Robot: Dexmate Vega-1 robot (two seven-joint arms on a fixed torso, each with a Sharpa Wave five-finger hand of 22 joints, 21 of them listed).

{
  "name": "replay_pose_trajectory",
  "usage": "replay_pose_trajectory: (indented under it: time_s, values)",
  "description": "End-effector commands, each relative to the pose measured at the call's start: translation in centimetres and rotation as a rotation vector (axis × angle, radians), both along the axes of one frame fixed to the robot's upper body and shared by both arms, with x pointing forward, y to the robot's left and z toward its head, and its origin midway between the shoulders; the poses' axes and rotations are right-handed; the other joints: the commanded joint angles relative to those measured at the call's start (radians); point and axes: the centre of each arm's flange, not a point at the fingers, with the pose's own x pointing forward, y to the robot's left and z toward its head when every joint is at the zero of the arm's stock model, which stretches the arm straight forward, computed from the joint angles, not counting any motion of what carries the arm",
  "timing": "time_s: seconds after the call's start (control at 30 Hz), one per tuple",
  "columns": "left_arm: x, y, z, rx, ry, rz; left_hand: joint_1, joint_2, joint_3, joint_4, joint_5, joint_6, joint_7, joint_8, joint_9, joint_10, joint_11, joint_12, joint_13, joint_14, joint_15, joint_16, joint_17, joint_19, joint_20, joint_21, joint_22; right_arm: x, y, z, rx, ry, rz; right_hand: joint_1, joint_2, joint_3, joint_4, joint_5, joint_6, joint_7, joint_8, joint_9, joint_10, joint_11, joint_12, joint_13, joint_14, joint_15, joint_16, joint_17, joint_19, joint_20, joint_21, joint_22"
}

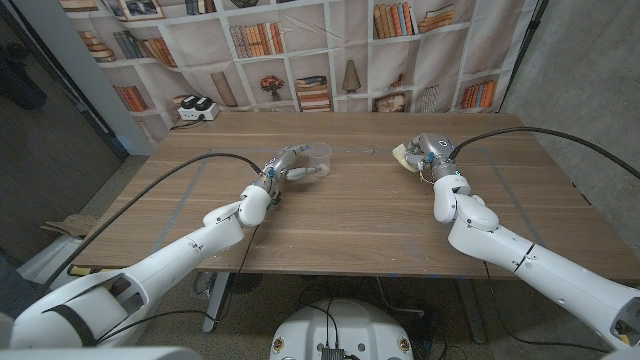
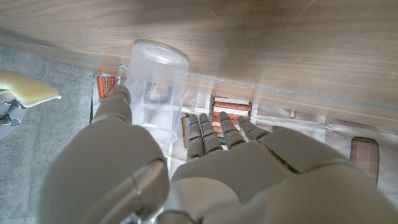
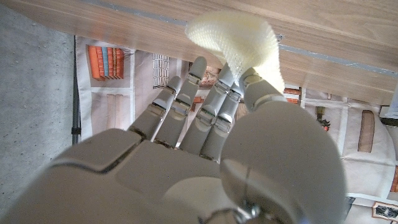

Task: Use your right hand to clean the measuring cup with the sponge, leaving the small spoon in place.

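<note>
Your measuring cup point(image 1: 318, 158) is a clear plastic one, held by your left hand point(image 1: 283, 168) above the table point(image 1: 340, 215). In the left wrist view the cup point(image 2: 155, 87) sits between the thumb and the other fingers point(image 2: 211, 134), its closed round end pointing away from the palm. No printed scale, brand or lettering can be read on its wall; the plastic is too blurred to tell.

Out past those fingers, well apart across the table, your right hand point(image 1: 428, 152) grips the pale yellow sponge point(image 1: 406, 156). In the right wrist view the sponge point(image 3: 239, 40) is pinched at the fingertips point(image 3: 198, 65), sticking out beyond them against the wood. It carries no label.

A small pale object lies by the cup's mouth in the head view; you cannot tell whether it is the spoon.

Behind the table hangs a printed bookshelf backdrop point(image 1: 300, 50); its book spines are too small to read.
</note>
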Motion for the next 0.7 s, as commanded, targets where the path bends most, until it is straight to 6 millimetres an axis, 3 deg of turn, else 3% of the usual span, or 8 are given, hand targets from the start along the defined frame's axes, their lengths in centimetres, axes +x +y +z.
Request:
replay_pose_trajectory:
  time_s: [0.03,0.13,0.23,0.33,0.37,0.53,0.6,0.7]
  values:
    - [1.2,-0.7,0.0,-0.018,0.017,-0.031,0.007,0.004,-0.002,0.001,0.009,0.024,-0.004,0.008,0.003,0.013,-0.008,0.007,0.004,0.011,-0.036,0.002,0.003,0.003,0.011,0.007,0.003,0.2,-0.1,0.0,0.005,-0.003,0.005,0.002,0.006,0.007,0.002,0.003,0.029,-0.02,0.005,0.005,0.004,-0.009,0.007,0.004,0.009,-0.067,-0.002,0.004,0.007,0.004,0.001,0.004]
    - [1.5,-1.1,-0.1,-0.037,0.017,-0.047,0.011,0.009,-0.001,0.0,0.012,0.039,-0.012,0.012,0.003,0.021,-0.018,0.009,0.004,0.016,-0.032,0.004,0.003,0.008,0.022,0.009,0.003,0.2,-0.1,0.0,0.007,-0.006,0.006,0.002,0.006,0.006,0.002,0.003,0.029,-0.02,0.005,0.005,0.004,-0.009,0.007,0.005,0.01,-0.067,-0.002,0.005,0.007,0.004,0.001,0.004]
    - [1.5,-1.5,-0.1,-0.048,-0.007,-0.052,0.037,0.027,0.009,-0.006,0.021,0.085,-0.033,0.024,0.003,0.068,-0.044,0.02,0.004,0.046,-0.049,0.012,0.002,0.024,0.02,0.014,0.003,0.2,-0.1,0.0,0.007,-0.005,0.005,0.003,0.006,0.007,0.001,0.003,0.029,-0.02,0.005,0.005,0.003,-0.009,0.007,0.006,0.008,-0.068,-0.002,0.004,0.007,0.004,0.001,0.004]
    - [1.4,-1.8,0.1,-0.047,-0.03,-0.051,0.083,0.05,0.023,-0.02,0.031,0.19,-0.072,0.052,0.002,0.167,-0.072,0.038,0.004,0.106,-0.082,0.022,0.001,0.051,0.003,0.018,0.003,0.2,-0.1,0.0,0.007,-0.003,0.003,0.003,0.005,0.007,0.001,0.003,0.029,-0.02,0.006,0.004,0.003,-0.009,0.007,0.007,0.007,-0.068,-0.003,0.004,0.008,0.004,0.001,0.004]
    - [1.3,-1.8,0.2,-0.05,-0.034,-0.05,0.094,0.056,0.026,-0.022,0.033,0.222,-0.074,0.061,0.001,0.194,-0.084,0.04,0.003,0.122,-0.086,0.024,0.0,0.058,0.002,0.019,0.003,0.2,-0.1,0.0,0.005,-0.003,0.004,0.003,0.005,0.007,0.001,0.003,0.029,-0.02,0.006,0.004,0.003,-0.009,0.007,0.007,0.007,-0.068,-0.003,0.004,0.008,0.004,0.001,0.004]
    - [1.2,-1.5,0.5,-0.07,-0.052,-0.043,0.133,0.089,0.046,-0.028,0.033,0.321,-0.095,0.085,-0.002,0.279,-0.091,0.045,0.003,0.181,-0.112,0.031,0.001,0.081,0.004,0.021,0.003,0.1,0.0,0.0,0.005,-0.003,0.005,0.002,0.005,0.007,0.002,0.003,0.028,-0.02,0.006,0.004,0.003,-0.009,0.007,0.009,0.007,-0.067,-0.003,0.004,0.008,0.004,0.001,0.004]
    - [1.2,-1.4,0.6,-0.076,-0.054,-0.043,0.147,0.109,0.056,-0.025,0.027,0.365,-0.093,0.094,-0.003,0.323,-0.088,0.046,0.003,0.202,-0.114,0.03,0.001,0.093,0.002,0.022,0.003,0.1,0.1,0.0,0.007,-0.003,0.004,0.002,0.006,0.007,0.002,0.003,0.028,-0.02,0.006,0.004,0.003,-0.009,0.007,0.01,0.007,-0.067,-0.003,0.005,0.008,0.004,0.001,0.004]
    - [1.1,-1.2,0.8,-0.081,-0.055,-0.046,0.149,0.114,0.058,-0.024,0.024,0.375,-0.092,0.095,-0.003,0.332,-0.09,0.045,0.003,0.213,-0.114,0.032,0.001,0.096,0.002,0.022,0.003,0.0,0.2,0.1,0.006,-0.006,0.008,0.002,0.005,0.007,0.002,0.002,0.028,-0.02,0.006,0.004,0.003,-0.009,0.007,0.011,0.006,-0.067,-0.003,0.005,0.008,0.004,0.001,0.004]
